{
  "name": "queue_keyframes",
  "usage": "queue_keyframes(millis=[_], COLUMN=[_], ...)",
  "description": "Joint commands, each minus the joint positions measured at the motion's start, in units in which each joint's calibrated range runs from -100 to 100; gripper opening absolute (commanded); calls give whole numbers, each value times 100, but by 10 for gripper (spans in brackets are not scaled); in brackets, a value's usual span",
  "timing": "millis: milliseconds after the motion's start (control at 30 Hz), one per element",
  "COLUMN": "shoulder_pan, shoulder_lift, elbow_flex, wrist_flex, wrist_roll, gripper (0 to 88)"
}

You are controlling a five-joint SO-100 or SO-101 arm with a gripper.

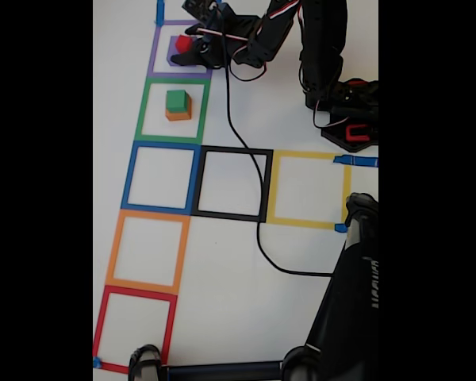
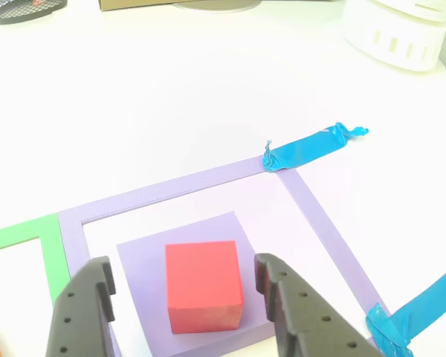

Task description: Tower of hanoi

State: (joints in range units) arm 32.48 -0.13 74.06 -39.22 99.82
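The red cube (image 2: 203, 282) sits on top of the purple cube (image 2: 141, 271), inside the purple tape square (image 2: 171, 191). My gripper (image 2: 182, 274) is open and straddles the red cube, one finger on each side with a small gap to it. In the fixed view the red cube (image 1: 181, 43) and purple cube (image 1: 174, 54) are at the top left, with my gripper (image 1: 193, 49) reaching in from the right. The green cube (image 1: 176, 99) rests on the orange cube (image 1: 178, 115) in the green tape square (image 1: 147, 95).
Blue (image 1: 130, 176), black (image 1: 232, 150), yellow (image 1: 308, 155), orange (image 1: 116, 248) and red (image 1: 101, 324) tape squares hold nothing. A black cable (image 1: 258, 230) crosses the black square. A black stand (image 1: 349, 302) fills the lower right. Blue tape (image 2: 312, 147) marks a corner.
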Motion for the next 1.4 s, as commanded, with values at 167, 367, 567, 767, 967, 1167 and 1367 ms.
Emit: queue_keyframes(millis=[167, 367, 567, 767, 967, 1167, 1367], shoulder_pan=[-74, -74, -122, -189, -227, -266, -467], shoulder_lift=[49, 89, 81, 57, 17, -645, -2325], elbow_flex=[-197, -188, -188, -188, -197, -224, -579], wrist_flex=[-102, -111, -111, -111, -86, 691, 2910], wrist_roll=[18, 18, 18, 18, 18, 18, 18], gripper=[178, 165, 125, 67, 29, 20, 15])
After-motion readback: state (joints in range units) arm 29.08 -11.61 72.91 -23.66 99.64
